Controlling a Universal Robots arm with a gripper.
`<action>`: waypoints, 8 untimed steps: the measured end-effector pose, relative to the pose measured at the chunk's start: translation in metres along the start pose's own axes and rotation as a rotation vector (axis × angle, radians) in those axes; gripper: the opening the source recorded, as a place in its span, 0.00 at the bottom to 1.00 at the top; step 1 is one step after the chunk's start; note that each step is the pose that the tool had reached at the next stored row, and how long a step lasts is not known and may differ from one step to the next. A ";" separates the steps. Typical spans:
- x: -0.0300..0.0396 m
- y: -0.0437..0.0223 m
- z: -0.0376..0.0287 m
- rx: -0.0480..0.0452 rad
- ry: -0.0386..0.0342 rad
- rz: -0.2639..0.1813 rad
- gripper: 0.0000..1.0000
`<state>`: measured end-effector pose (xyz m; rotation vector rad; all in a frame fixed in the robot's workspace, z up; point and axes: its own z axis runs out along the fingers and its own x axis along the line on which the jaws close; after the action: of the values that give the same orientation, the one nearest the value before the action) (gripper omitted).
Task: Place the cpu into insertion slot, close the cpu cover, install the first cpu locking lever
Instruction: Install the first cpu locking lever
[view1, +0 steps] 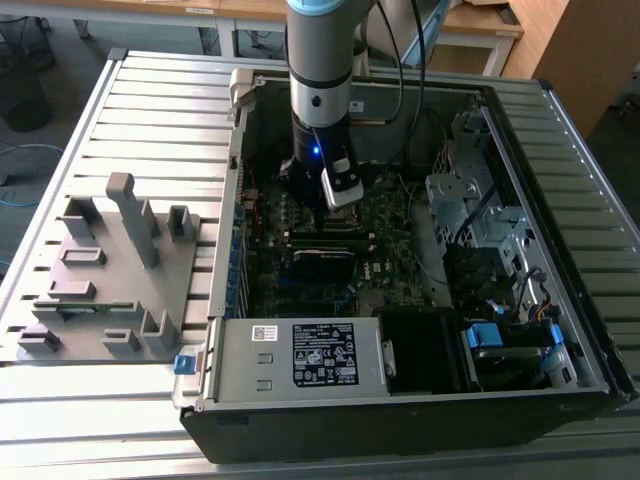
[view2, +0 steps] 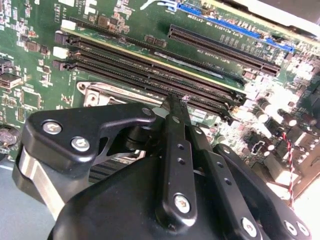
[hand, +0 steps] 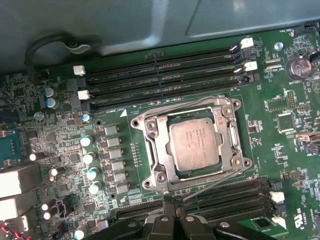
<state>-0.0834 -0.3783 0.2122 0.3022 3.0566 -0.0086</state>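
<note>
From where I sit, the near wall of the open computer case (view1: 400, 420) hides the motherboard's (view1: 390, 270) near strip, and in the exterior view the arm (view1: 320, 90) covers the socket area in part. The grey fixture block (view1: 110, 280) sits on the slatted table (view1: 150, 100) to the exterior view's left of the case. In the first wrist view I count one cpu (hand: 194, 145) lying flat in the insertion slot (hand: 232, 137), the cpu cover (hand: 156, 145) folded down around it, and one thin locking lever (hand: 210, 184) slanting off the socket's edge toward the pincer (hand: 172, 220). Its black fingers (view2: 175, 135) look drawn together at the tips, clamped on nothing I can make out. Two banks of memory slots (hand: 160, 75) flank the socket.
</note>
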 end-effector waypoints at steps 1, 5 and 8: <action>0.0000 0.0000 0.0000 -0.0006 0.0000 -0.009 0.10; 0.0000 0.0000 0.0002 -0.0036 0.0000 -0.051 0.10; 0.0001 0.0000 0.0003 -0.0062 0.0001 -0.087 0.10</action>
<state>-0.0835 -0.3783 0.2120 0.1680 3.0667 -0.0038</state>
